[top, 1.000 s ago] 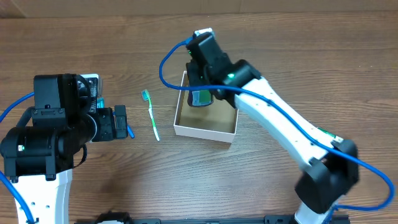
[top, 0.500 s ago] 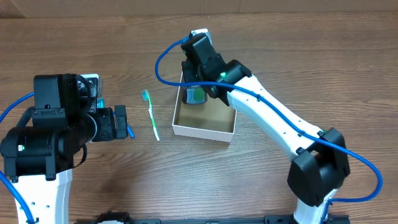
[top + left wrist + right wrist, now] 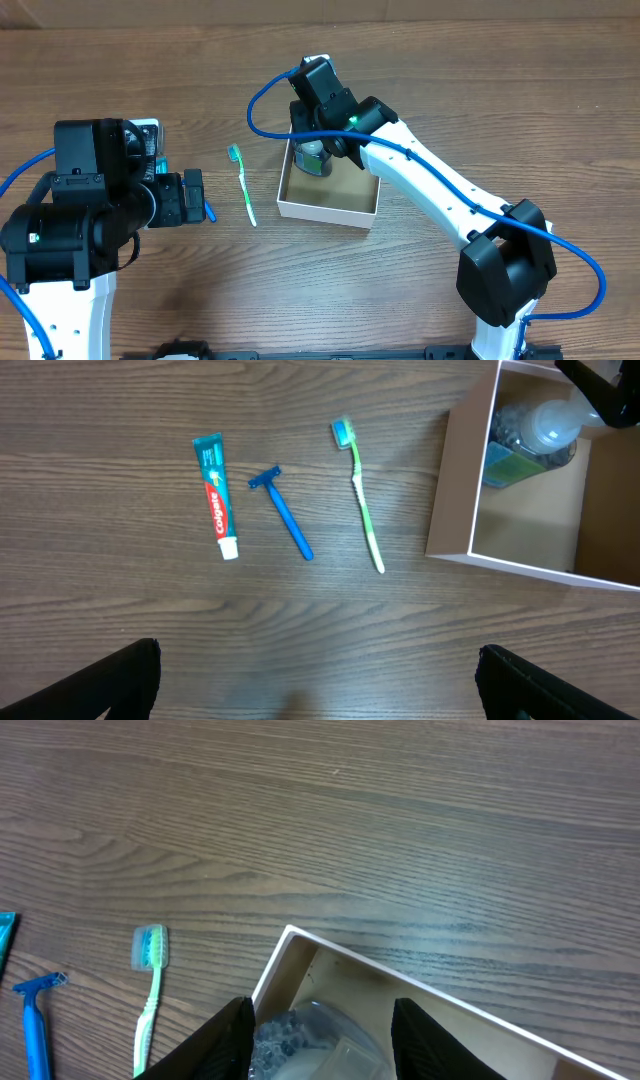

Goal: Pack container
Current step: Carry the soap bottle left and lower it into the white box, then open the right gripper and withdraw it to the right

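The container [image 3: 330,212] is a small white box with a brown inside; it also shows in the left wrist view [image 3: 455,490] and the right wrist view [image 3: 400,982]. My right gripper [image 3: 312,150] reaches into its far left corner, opening around a clear bottle [image 3: 314,160] with green liquid. The bottle [image 3: 530,430] sits low in that corner, between my fingers in the right wrist view [image 3: 320,1042]. My left gripper [image 3: 320,690] is wide open and empty, high above the bare table left of the box.
A green toothbrush [image 3: 243,185] lies just left of the box, also in the left wrist view [image 3: 362,495]. A blue razor [image 3: 285,515] and a Colgate toothpaste tube [image 3: 215,495] lie further left. My left arm hides most of them from overhead.
My right gripper has moved down a little and begun to open in the box's far left corner. The left arm has not moved.
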Robot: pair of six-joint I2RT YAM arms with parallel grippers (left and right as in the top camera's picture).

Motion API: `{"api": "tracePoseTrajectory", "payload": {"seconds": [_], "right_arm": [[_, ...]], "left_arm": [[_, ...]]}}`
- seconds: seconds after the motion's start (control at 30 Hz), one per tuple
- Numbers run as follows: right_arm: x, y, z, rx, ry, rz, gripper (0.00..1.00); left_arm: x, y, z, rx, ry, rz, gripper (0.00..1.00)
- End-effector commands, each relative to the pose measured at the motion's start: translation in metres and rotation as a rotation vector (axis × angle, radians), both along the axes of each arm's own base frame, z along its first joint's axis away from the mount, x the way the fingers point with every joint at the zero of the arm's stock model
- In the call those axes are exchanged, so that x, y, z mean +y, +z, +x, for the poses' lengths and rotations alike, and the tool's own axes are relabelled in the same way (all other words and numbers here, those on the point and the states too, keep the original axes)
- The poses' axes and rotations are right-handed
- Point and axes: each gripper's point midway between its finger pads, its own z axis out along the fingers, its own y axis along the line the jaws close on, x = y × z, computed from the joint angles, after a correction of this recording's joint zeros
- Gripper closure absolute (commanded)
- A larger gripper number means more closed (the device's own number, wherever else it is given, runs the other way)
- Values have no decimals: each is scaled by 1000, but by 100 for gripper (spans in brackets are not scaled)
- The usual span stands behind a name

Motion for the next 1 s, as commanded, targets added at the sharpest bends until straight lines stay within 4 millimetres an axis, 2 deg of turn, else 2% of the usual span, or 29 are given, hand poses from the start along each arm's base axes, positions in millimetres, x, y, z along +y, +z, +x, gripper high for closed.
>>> {"api": "tracePoseTrajectory", "payload": {"seconds": [0.0,0.13,0.2,0.27,0.37,0.47,0.5,0.57,0.63,0.77,0.87,0.97], "right_arm": [[1,16,4,-31,-7,26,53],[1,18,4,-34,-5,25,49],[0,27,4,-46,-5,34,48],[-1,45,5,-77,-2,49,47],[-12,93,7,-181,-43,70,47],[-40,131,5,-260,-132,60,43],[-49,136,4,-265,-163,58,43],[-82,142,-1,-235,-281,62,43],[-114,134,-7,-166,-394,65,42],[-196,91,-34,83,-684,14,43],[-225,64,-47,206,-725,-33,42],[-237,30,-56,315,-684,-59,43]], "left_arm": [[3,8,2,-26,-9,19,0],[3,8,2,-26,-9,19,0],[5,8,2,-26,-5,27,0],[7,8,1,-22,2,38,0],[7,8,1,-22,3,40,0],[7,8,1,-21,3,40,0],[7,8,1,-21,3,40,0],[7,8,1,-20,3,40,0],[7,8,1,-21,3,39,0],[7,8,1,-21,2,38,0],[7,8,1,-22,2,38,0],[7,8,1,-22,2,38,0]]}}
